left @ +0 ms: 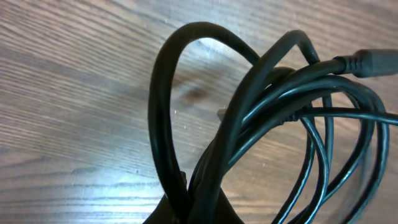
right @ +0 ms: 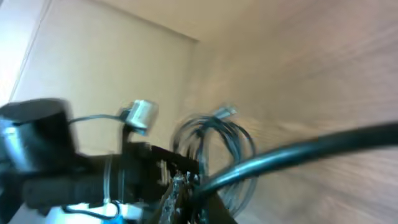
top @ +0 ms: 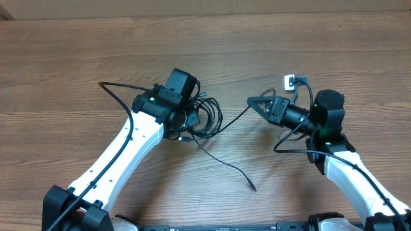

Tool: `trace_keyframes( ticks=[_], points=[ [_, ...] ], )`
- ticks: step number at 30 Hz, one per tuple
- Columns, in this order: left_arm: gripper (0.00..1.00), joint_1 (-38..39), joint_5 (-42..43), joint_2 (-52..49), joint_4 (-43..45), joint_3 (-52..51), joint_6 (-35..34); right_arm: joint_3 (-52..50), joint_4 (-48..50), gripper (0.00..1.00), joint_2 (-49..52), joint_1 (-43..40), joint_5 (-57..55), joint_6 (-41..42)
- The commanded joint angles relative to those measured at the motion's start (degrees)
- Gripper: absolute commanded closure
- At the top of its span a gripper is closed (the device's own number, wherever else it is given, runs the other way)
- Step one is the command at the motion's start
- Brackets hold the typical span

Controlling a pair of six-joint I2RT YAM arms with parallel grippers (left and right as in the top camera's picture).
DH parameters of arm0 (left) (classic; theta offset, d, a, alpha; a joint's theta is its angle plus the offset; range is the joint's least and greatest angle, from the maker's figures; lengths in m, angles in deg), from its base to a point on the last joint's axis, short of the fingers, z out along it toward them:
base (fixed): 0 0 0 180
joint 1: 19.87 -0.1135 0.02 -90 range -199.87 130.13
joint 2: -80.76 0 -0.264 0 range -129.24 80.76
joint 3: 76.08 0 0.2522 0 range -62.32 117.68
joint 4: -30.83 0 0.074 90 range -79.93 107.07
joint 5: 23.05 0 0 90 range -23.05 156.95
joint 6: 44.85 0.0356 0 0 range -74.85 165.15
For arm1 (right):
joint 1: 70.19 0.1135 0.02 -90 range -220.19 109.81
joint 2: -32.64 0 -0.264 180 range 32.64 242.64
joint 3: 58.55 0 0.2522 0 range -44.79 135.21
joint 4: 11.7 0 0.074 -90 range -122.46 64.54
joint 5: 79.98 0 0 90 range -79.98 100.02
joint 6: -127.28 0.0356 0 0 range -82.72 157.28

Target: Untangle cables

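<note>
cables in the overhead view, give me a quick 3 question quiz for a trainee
1. True or false: the left fingers are shut on the coil of cables.
2. Where does the loose plug end lie? A) free on the table B) in the right fingers C) inside the coil
3. Fill in: one strand leads from the coil to the ____ fingers.
Key: 1 true; 2 A; 3 right.

Black cables [top: 209, 119] in tangled coil; one loose strand trails forward, another stretches rightward.
</note>
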Motion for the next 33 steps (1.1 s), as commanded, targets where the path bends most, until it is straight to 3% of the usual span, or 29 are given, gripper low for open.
trace_keyframes(
  ticks=[1,6,10,14,16,21,27,33],
  points=[
    [0.96,0.0,-2.45,-0.04,1.16,-0.13,-2.49,0.92,-5.22,0.76,-0.63,-0.22,-2.95,-3.04],
    [0.96,0.0,-2.43,-0.04,1.57,-0.13,2.75,0.92,-13.4,0.57,-0.63,0.11,-2.99,-12.9],
    [0.96,0.0,-2.62,-0.04,2.16,-0.13,7.78,0.92,-19.82,0.49,-0.63,0.13,-3.28,-20.11],
    [0.96,0.02,-2.4,-0.04,2.67,-0.13,14.56,0.92,-25.0,0.48,-0.63,0.13,-2.29,-21.75],
    [0.96,0.07,-1.92,-0.04,3.26,-0.13,21.05,0.92,-24.15,0.48,-0.63,0.13,3.19,-21.88],
    [0.96,0.04,-0.44,-0.04,3.37,-0.13,28.79,0.92,-18.91,0.48,-0.63,0.46,9.79,-21.79],
    [0.96,0.07,7.13,-0.04,4.09,-0.13,35.19,0.92,-14.62,0.43,-0.63,4.28,4.76,-21.42],
    [0.96,0.17,12.57,-0.04,5.49,-0.13,36.7,0.92,-10.32,0.41,-0.63,10.8,-3.96,-21.4]
  ],
)
